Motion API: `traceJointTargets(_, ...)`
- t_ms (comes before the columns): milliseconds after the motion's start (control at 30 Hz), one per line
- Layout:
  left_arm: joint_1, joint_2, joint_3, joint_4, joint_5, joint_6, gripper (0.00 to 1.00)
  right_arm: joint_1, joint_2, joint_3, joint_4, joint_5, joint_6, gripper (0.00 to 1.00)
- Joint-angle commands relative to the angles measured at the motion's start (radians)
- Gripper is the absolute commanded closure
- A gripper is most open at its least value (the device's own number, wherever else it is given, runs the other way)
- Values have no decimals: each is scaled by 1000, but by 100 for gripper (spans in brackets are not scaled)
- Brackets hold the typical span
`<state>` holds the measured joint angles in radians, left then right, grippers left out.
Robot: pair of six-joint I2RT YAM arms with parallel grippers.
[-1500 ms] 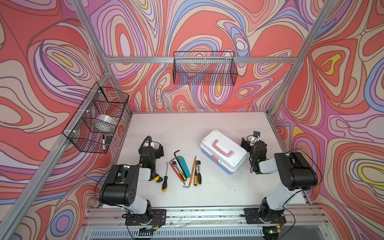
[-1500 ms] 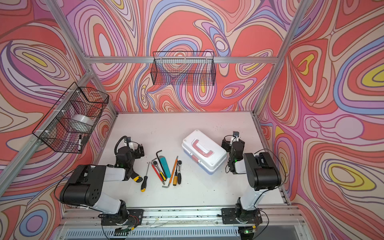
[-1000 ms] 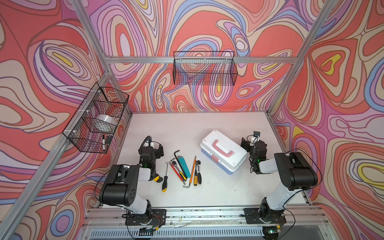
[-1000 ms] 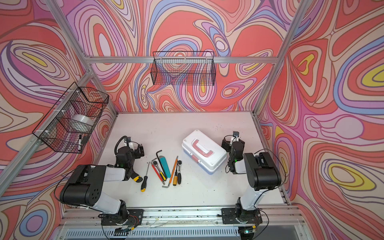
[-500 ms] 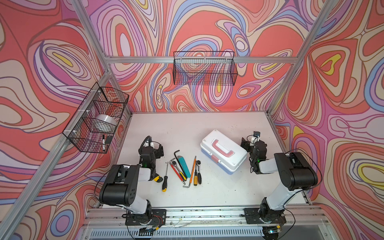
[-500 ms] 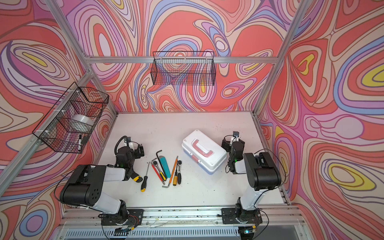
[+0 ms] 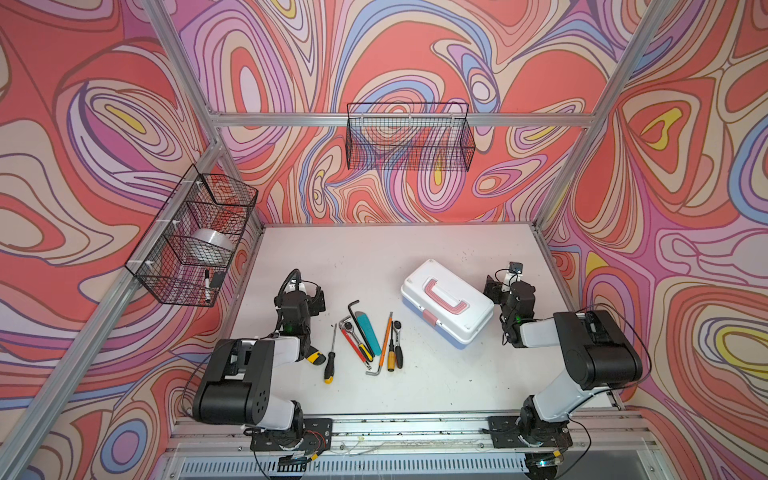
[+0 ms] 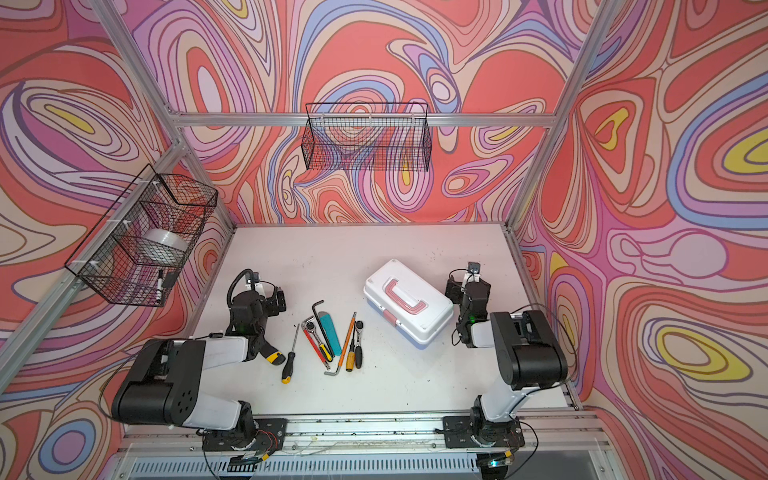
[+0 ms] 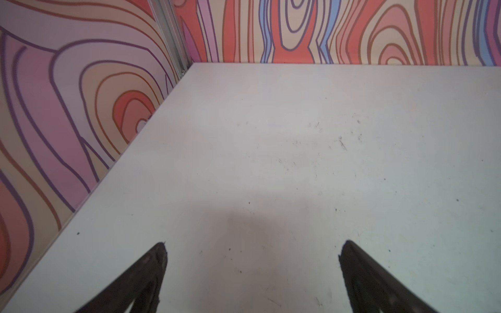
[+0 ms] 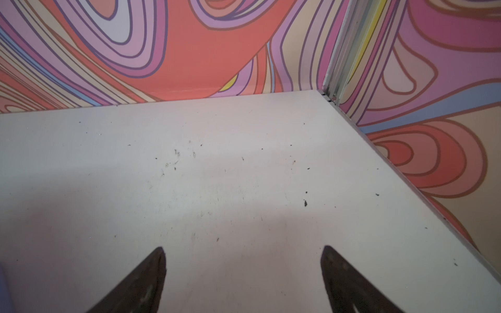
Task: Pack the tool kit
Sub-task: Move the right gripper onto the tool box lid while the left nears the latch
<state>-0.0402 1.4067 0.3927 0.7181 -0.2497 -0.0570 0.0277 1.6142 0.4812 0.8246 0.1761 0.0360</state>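
Three swirl-patterned walls [image 7: 395, 62], white tabletop [image 7: 374, 257], tool kit [image 7: 473, 320]

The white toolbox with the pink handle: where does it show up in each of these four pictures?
Top view: tool kit right of centre on the table, beside the loose tools.
Top view: tool kit just right of centre too.
Left wrist view: not in it.
Right wrist view: not clearly in it.
Shared landmark: the white table, in all four.
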Motion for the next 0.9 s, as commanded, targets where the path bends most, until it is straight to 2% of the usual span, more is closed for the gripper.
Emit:
traceJointTargets(0,-3,-122,90,-219,-106,-78,0,4,-99,70,-208,18,29,8)
traceJointTargets(100,-6,-222,155,-366,-53,-168,0,3,-173,121,-356,-54,39,7)
traceJointTargets(167,-20,-275,180,-460,-54,-232,0,3,-216,146,-434,-117,35,3)
traceJointTargets(267,-67,-359,175,-546,-23,-301,0,3,-285,158,-503,-251,14,3)
traceJointTargets(433,-256,-457,151,-647,-89,-308,1,3,-352,187,-601,-504,2,2)
traceJointTargets(533,-367,-480,143,-684,-93,-326,4,7,-359,213,-673,-596,-23,2)
traceJointTargets(667,-520,-446,156,-717,-122,-326,5,38,-349,233,-732,-629,-67,2)
traceJointTargets(867,-709,-310,205,-699,-134,-304,6,154,-309,293,-844,-603,-182,2)
